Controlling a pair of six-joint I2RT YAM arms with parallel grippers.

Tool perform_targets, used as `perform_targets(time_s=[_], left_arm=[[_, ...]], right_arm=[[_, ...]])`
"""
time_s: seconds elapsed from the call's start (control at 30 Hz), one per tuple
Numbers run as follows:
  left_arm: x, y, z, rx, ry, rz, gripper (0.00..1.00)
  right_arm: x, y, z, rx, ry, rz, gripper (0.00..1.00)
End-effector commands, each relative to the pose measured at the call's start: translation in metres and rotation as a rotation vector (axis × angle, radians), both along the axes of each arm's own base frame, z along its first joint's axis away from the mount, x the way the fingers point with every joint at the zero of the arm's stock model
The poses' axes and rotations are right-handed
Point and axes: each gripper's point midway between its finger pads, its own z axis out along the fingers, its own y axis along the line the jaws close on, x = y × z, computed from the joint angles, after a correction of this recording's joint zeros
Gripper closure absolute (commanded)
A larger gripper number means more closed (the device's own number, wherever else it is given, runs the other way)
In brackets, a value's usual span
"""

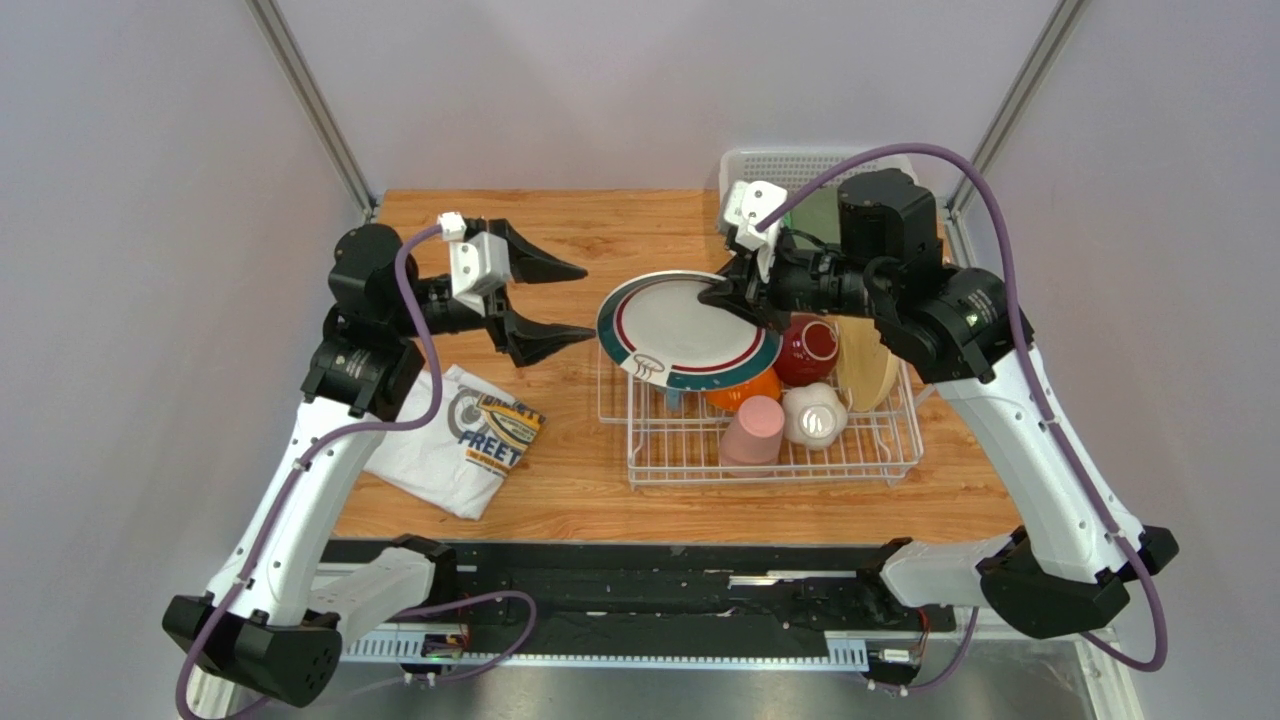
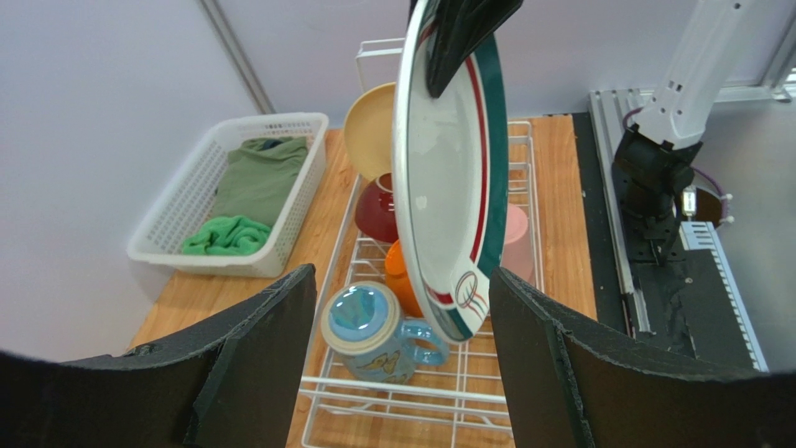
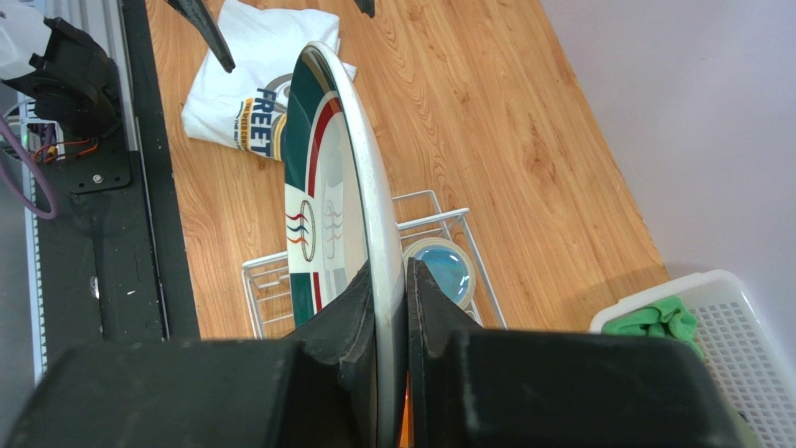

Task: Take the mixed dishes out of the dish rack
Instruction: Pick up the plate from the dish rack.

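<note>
Seen from above, the right gripper (image 1: 736, 296) is clamped on the right-hand rim of a banded plate (image 1: 684, 327). The plate is white with green and red rings, and it hangs over the left end of the dish rack (image 1: 766, 458). The left gripper (image 1: 564, 305) hovers just left of the plate with its jaws spread wide and nothing between them, clear of the rim.

Inside the rack sit a dark red bowl (image 1: 807, 350), an orange bowl (image 1: 747, 390) partly under the plate, a pink cup (image 1: 753, 431) and a small white bowl (image 1: 815, 416). A tan plate (image 1: 866, 365) stands on edge near the right end. A printed T-shirt (image 1: 458, 435) lies on the wooden table (image 1: 601, 503), left of the rack. A white basket (image 1: 781, 162) sits at the far right corner, behind the right arm.

From the left wrist, the plate stands nearly on edge, pinched at its top by the other arm's dark fingers. It shows in the gap between the left fingers but lies beyond them, not touched. Below it a light-blue mug (image 2: 369, 331) sits in the rack's near corner. Green cloths (image 2: 248, 201) fill the basket.

From the right wrist, the two fingers press flat against both faces of the plate's rim. The plate runs edge-on away from the camera, with the rack and mug beneath it.
</note>
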Motion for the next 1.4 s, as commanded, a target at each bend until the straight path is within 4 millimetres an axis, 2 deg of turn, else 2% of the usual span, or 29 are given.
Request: perform_targets(time_s=[0.0,0.23,0.4,0.5,0.53,0.6,0.63,0.67,0.97,1.0,1.1,1.13,1.2,1.23,1.37], left_arm=[[-0.006,-0.010,-0.002,0.013,-0.062,-0.064,0.24],[0.002,-0.022,-0.013,0.030,-0.013,-0.080,0.25],[0.005,-0.034,-0.023,0.036,0.054,-0.114,0.32],[0.007,-0.039,-0.026,0.029,0.101,-0.121,0.42],[0.008,-0.040,-0.027,0.028,0.115,-0.118,0.51],[0.009,-0.040,-0.029,0.027,0.124,-0.118,0.64],[0.010,-0.040,-0.028,0.024,0.129,-0.113,0.78],[0.010,-0.041,-0.027,0.016,0.135,-0.112,0.83],[0.011,-0.044,-0.028,-0.008,0.217,-0.114,1.00],[0.010,-0.044,-0.028,-0.010,0.220,-0.113,1.00],[0.012,-0.043,-0.018,-0.039,0.205,-0.089,1.00],[0.015,-0.042,-0.017,-0.046,0.203,-0.062,1.00],[0.018,-0.040,-0.014,-0.051,0.195,-0.033,1.00],[0.023,-0.038,-0.015,-0.050,0.197,0.001,1.00],[0.036,-0.033,-0.014,-0.052,0.168,0.083,1.00]], right_arm=[[-0.002,0.014,0.020,0.067,-0.059,0.047,1.00],[-0.010,0.019,0.019,0.074,-0.049,0.071,1.00],[-0.014,0.022,0.022,0.091,-0.044,0.072,1.00],[-0.013,0.023,0.022,0.095,-0.044,0.060,1.00],[-0.012,0.024,0.018,0.090,-0.038,0.056,1.00],[-0.009,0.025,0.016,0.089,-0.040,0.047,1.00],[-0.009,0.025,0.013,0.086,-0.035,0.045,1.00],[-0.009,0.026,0.012,0.088,-0.032,0.047,1.00],[-0.003,0.035,0.004,0.096,-0.005,0.040,1.00],[-0.002,0.035,0.002,0.092,-0.003,0.039,0.98],[0.001,0.034,-0.002,0.083,-0.005,0.029,0.77],[0.002,0.033,-0.001,0.082,-0.014,0.023,0.67],[0.006,0.031,-0.004,0.074,-0.021,-0.006,0.56],[0.007,0.029,-0.003,0.076,-0.031,-0.015,0.47],[0.014,0.020,-0.003,0.067,-0.053,-0.077,0.33]])
